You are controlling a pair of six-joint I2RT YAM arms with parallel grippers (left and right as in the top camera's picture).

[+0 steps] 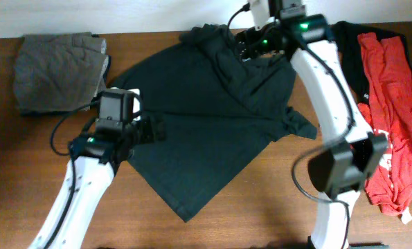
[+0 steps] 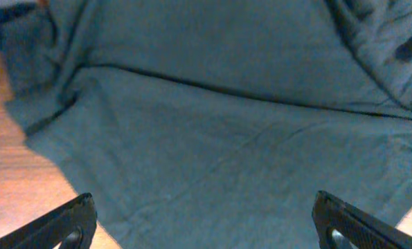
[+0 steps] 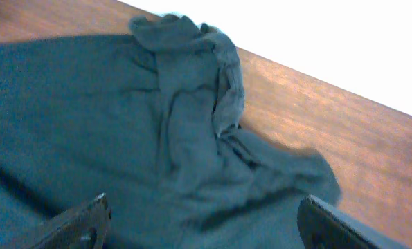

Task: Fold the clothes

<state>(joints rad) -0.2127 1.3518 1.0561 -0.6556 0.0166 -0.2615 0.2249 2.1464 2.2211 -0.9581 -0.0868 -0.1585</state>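
Surface: brown wood-grain table (image 1: 25,173), bare at the near left and near centre. Beyond its far edge there is a pale strip (image 1: 122,14), bright white in the right wrist view; nothing else of the room can be made out.

The black shirt (image 1: 206,117) lies spread at mid-table, skewed, with one corner pointing at the near edge. It is mostly flat, with bunched folds at its far end.

A grey garment (image 1: 57,72) lies folded at far left. Red shirts (image 1: 392,104) lie crumpled along the right edge, and a black garment (image 1: 347,34) lies just behind them.

The left gripper (image 1: 152,130) is over the shirt's left edge, fingers wide apart, nothing between them. The right gripper (image 1: 251,47) is over the bunched far end, fingers likewise wide apart.
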